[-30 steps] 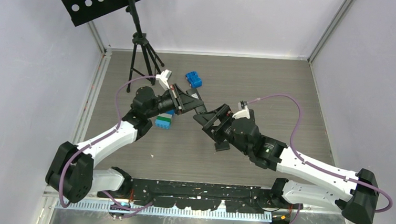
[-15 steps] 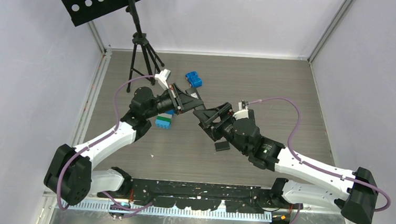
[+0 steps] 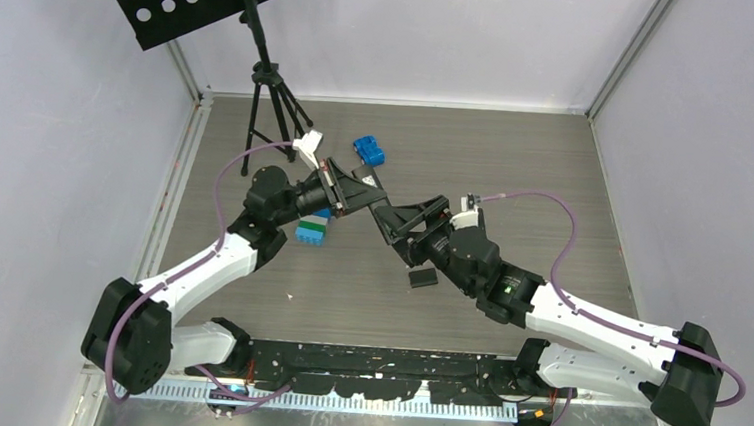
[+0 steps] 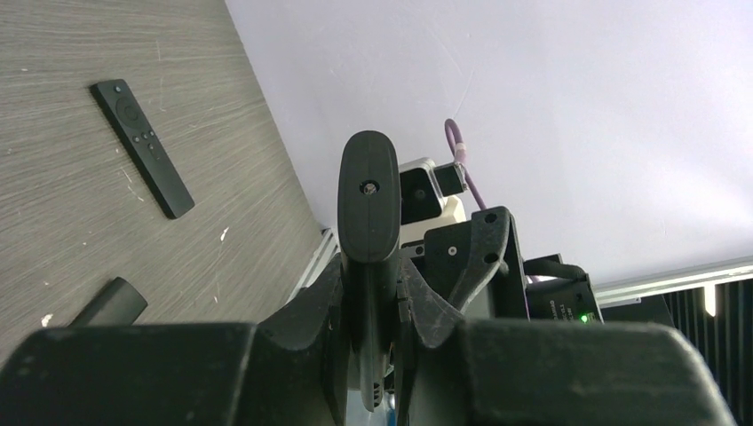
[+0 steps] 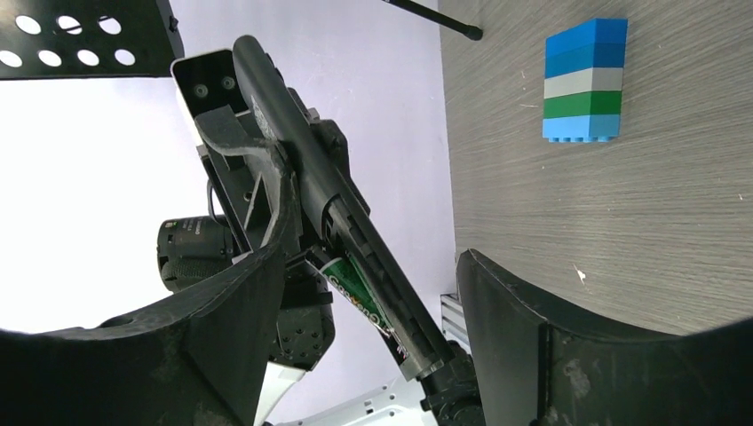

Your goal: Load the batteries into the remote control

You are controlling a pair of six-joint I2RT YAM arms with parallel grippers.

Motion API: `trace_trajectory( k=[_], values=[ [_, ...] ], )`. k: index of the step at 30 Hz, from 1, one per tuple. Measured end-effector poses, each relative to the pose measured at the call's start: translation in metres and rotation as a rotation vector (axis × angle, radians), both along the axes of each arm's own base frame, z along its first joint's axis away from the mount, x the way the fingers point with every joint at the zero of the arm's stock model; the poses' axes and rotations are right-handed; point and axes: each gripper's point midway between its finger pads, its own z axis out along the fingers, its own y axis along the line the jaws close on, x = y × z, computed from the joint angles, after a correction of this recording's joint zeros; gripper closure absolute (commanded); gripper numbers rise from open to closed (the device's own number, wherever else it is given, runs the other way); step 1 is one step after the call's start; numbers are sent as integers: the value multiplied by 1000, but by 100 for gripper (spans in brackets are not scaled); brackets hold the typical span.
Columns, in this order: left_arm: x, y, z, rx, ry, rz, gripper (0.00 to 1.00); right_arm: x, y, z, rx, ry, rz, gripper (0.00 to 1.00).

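Left gripper (image 4: 370, 293) clamps the slim matte-black remote control (image 4: 368, 195), its long axis passing between the fingers of the right gripper (image 5: 373, 231) (wide open, empty).

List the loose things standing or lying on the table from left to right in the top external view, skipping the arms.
black tripod → stack of blue, grey and green blocks → blue object → small black piece
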Motion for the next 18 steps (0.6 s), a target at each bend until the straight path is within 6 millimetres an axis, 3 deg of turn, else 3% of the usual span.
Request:
trace_trajectory(
  k=[11, 18],
  values=[
    [-10, 0, 9, -20, -57, -36, 100, 5, -2, 6, 24, -6, 4, 28],
    [-12, 0, 10, -15, -80, -47, 100, 3, 4, 5, 20, -15, 39, 49]
  ],
)
